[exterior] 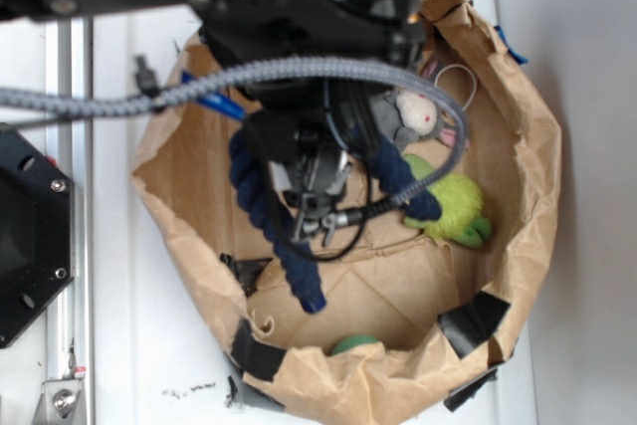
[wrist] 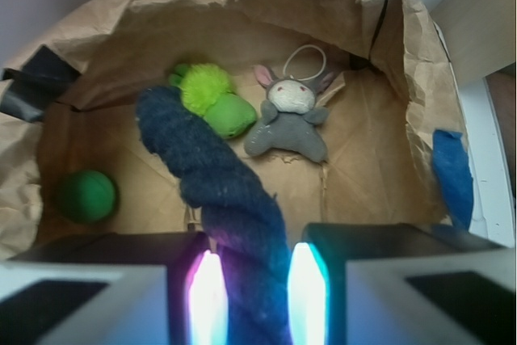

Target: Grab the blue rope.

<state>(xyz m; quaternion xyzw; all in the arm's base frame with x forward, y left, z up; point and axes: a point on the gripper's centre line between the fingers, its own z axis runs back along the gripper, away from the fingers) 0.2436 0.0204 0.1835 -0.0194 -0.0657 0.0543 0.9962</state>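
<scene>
The blue rope (exterior: 261, 196) is thick, dark navy and twisted. It hangs in a bend from my gripper (exterior: 317, 186) above the floor of the paper bag. One end dangles low at the front left, the other reaches right toward the green plush. In the wrist view the rope (wrist: 226, 191) runs from between my two lit pads up and to the left. My gripper (wrist: 250, 288) is shut on it, with a pad against each side.
A crumpled brown paper bag wall (exterior: 518, 146) rings the space. Inside lie a grey plush animal (wrist: 289, 123), a green plush (wrist: 214, 103) and a green ball (wrist: 85, 195). A grey braided cable (exterior: 299, 72) arcs over the arm. Blue tape (wrist: 452, 171) sits on the right rim.
</scene>
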